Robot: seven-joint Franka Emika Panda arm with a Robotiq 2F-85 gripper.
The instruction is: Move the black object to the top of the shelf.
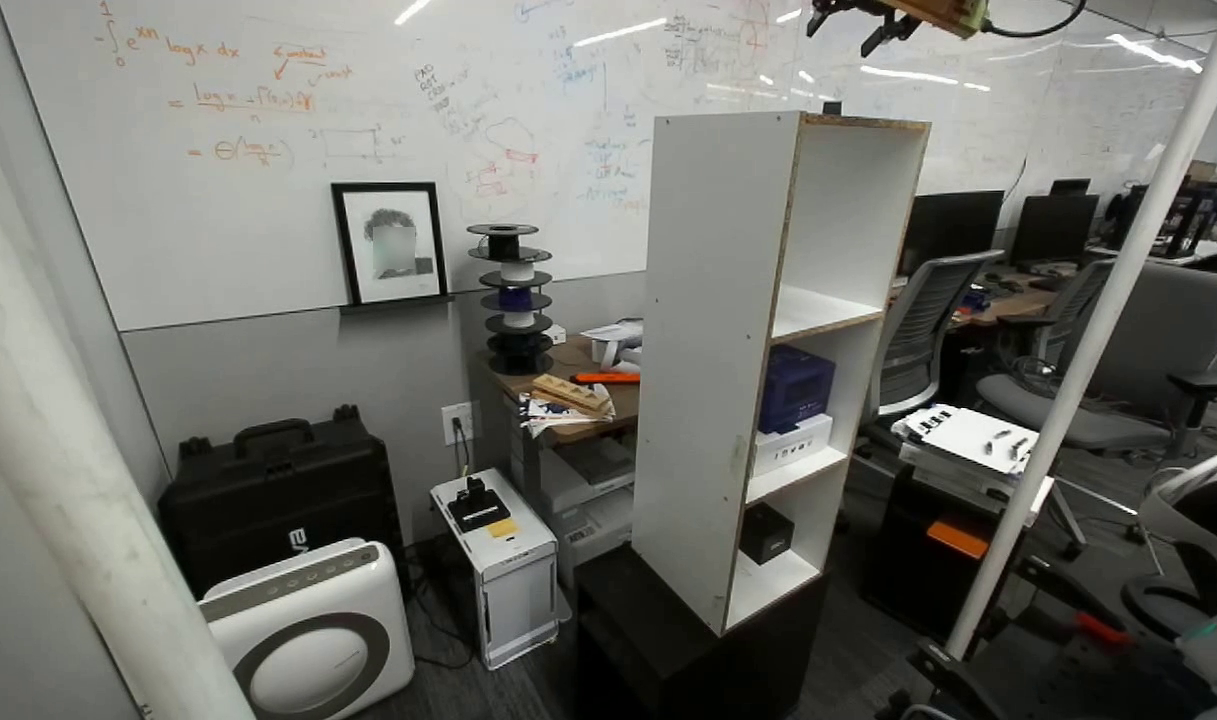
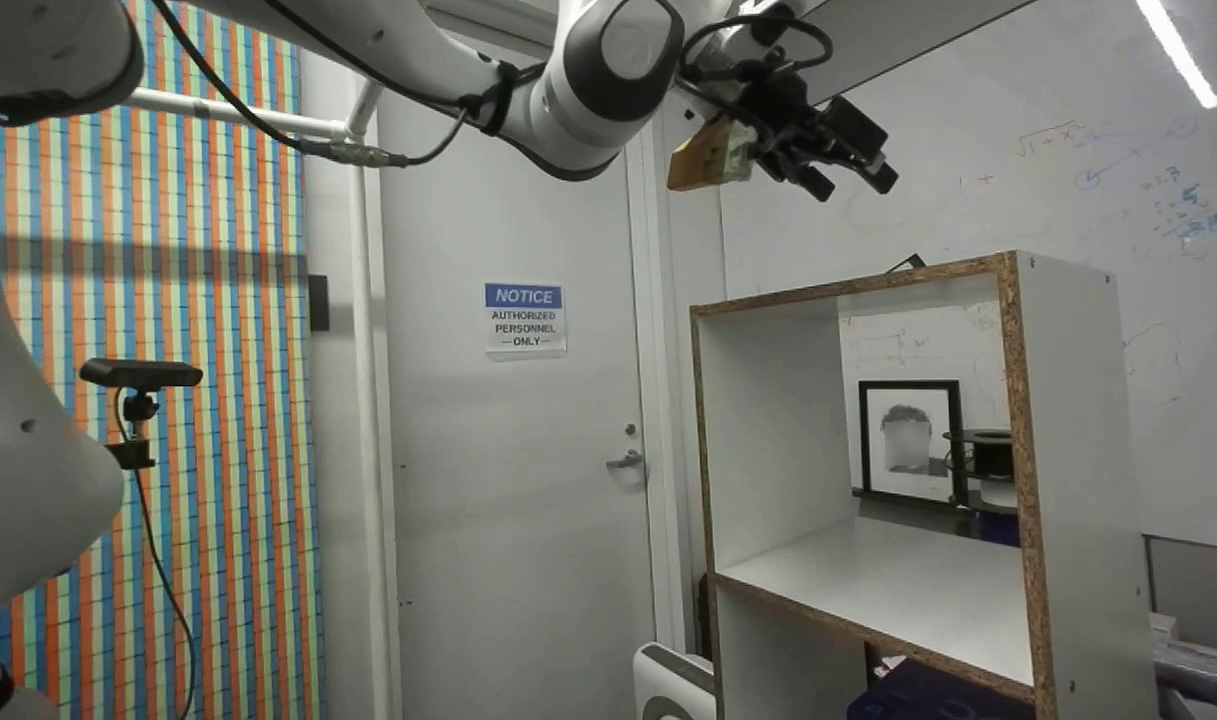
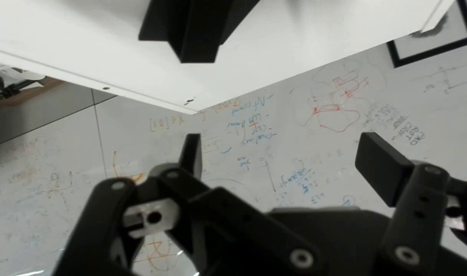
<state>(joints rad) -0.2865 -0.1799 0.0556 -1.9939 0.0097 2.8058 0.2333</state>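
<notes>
The shelf (image 1: 713, 330) is a tall white open-fronted unit with stacked compartments, also in an exterior view (image 2: 1078, 450). The black object (image 1: 832, 108) rests on the shelf's flat top; only a small part shows above the edge there and in an exterior view (image 2: 908, 263). In the wrist view a dark angular item (image 3: 198, 34), apparently the same black object, lies against the white shelf top (image 3: 294, 50), cut off by the frame's top edge. My gripper (image 3: 289, 165) is open, with nothing between its fingers. In both exterior views the gripper (image 1: 850, 30) (image 2: 850, 182) is above the shelf, apart from it.
A blue-purple box (image 1: 796, 388) sits on a white box (image 1: 793, 445) in the middle compartment. A black blocky item (image 1: 766, 532) sits in the bottom compartment. A whiteboard (image 1: 548, 130) stands behind the shelf. A spool stack (image 1: 516, 300) and chairs (image 1: 933, 330) flank it.
</notes>
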